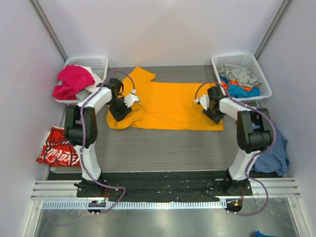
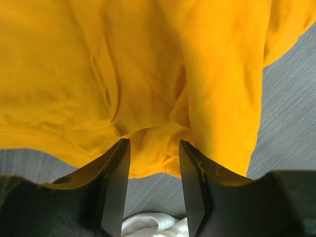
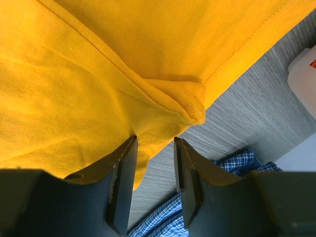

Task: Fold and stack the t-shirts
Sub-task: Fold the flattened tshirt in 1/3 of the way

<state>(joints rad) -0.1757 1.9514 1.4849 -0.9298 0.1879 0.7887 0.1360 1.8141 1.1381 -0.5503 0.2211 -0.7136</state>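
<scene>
Orange t-shirt (image 1: 173,106) lies spread on table (image 1: 163,148), its left end bunched. Left gripper (image 2: 154,148) straddles the bunched edge and right gripper (image 3: 155,143) the hem corner; jaws half apart, can't tell if pinching. Seat cloth deep between the jaws, then lift both ends evenly.

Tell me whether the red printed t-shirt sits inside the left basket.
No, the red printed t-shirt lies outside it beside the left arm, while the left basket holds a pink garment.
</scene>
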